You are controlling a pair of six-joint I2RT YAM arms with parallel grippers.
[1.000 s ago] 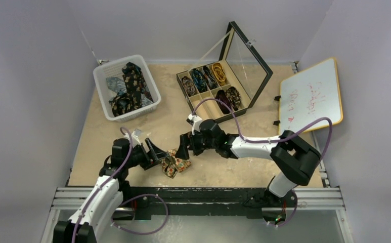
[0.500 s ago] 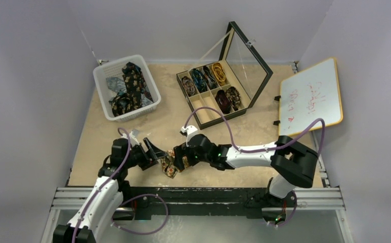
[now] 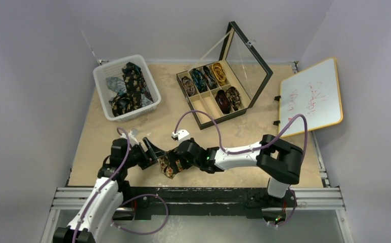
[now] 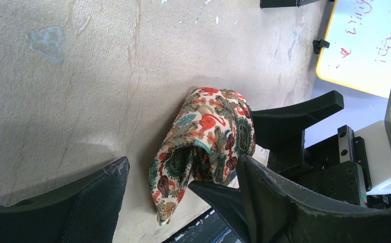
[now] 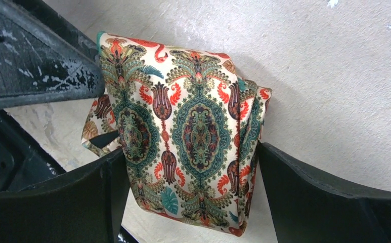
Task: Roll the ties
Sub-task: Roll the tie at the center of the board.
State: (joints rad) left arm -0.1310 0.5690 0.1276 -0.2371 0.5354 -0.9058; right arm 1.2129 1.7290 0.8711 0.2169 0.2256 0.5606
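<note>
Ties lie in three places: one paisley bundle (image 3: 172, 163) on the table (image 3: 168, 126) near its front edge, what look like six coils in the open compartment box (image 3: 218, 117), and a loose heap in the one white basket (image 3: 98, 81), too tangled to count. Both pincers flank the bundle — left gripper (image 4: 180, 167) and right gripper (image 5: 193, 167) each spread wide, neither clamping it. One whiteboard (image 3: 312, 93) carries red writing — unreadable.

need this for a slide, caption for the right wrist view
Right tool, jaws open, straddles a loosely rolled paisley tie on the table.
</note>
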